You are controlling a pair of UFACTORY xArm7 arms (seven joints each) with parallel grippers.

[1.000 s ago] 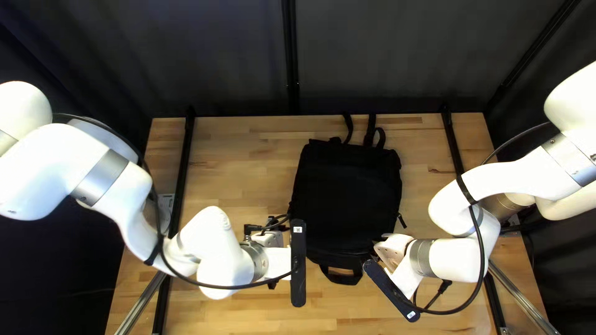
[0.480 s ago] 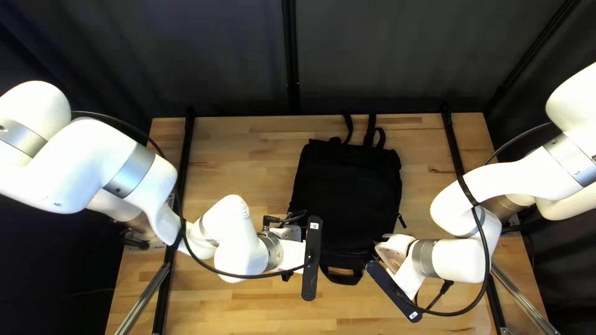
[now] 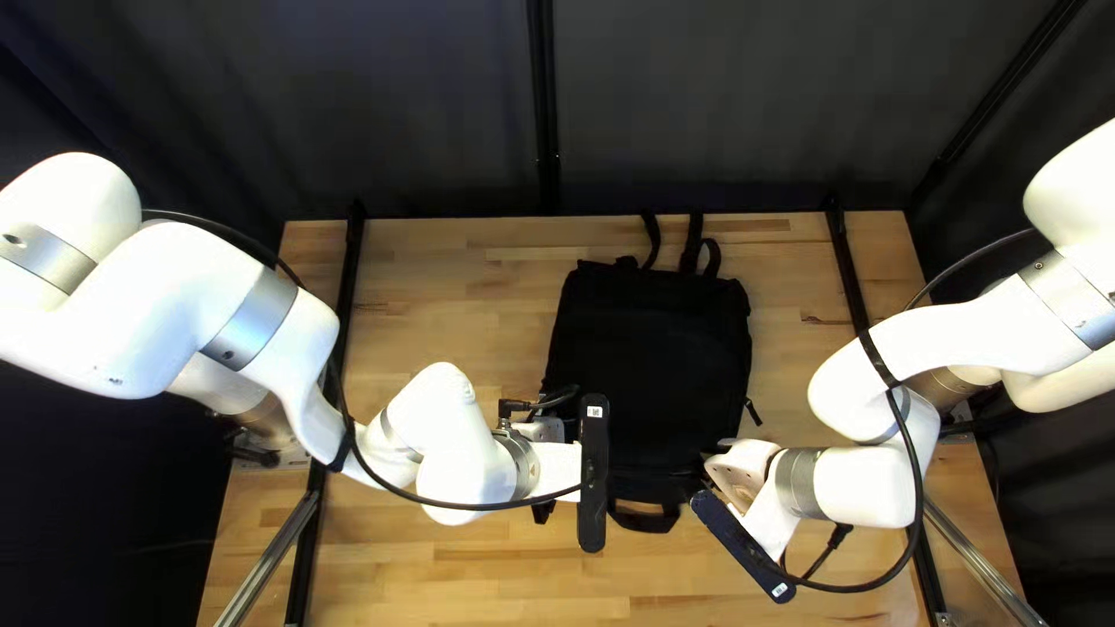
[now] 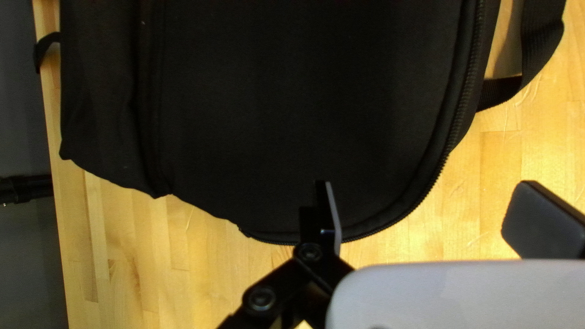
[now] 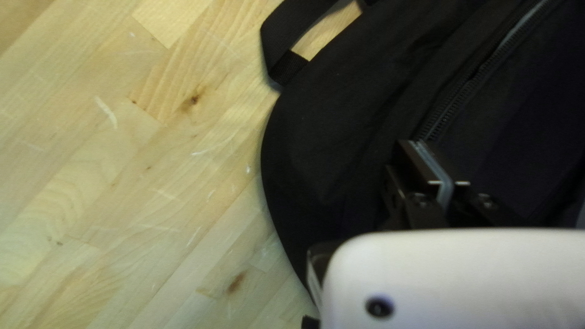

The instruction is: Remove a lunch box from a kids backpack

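A black backpack (image 3: 650,360) lies flat on the table, handle toward the near edge; whatever it holds is hidden. My left gripper (image 3: 563,473) is beside its lower left corner. In the left wrist view my left gripper (image 4: 430,186) is open, one finger over the curved zipper edge of the backpack (image 4: 292,97), the other over bare wood. My right gripper (image 3: 711,469) is at the lower right corner. In the right wrist view my right gripper (image 5: 428,152) is shut, its tips at the end of a visible zipper stretch (image 5: 457,100); whether a pull is pinched cannot be told.
Shoulder straps (image 3: 697,250) stretch toward the far edge of the wooden table (image 3: 453,279). The carry handle (image 3: 645,520) loops out between the two grippers. Black rails (image 3: 854,279) run along both table sides, with a dark curtain (image 3: 720,105) behind.
My left gripper has moved right and slightly toward the far edge, closer to the backpack's lower left corner. The right arm has shifted only slightly to the right. The backpack looks unmoved.
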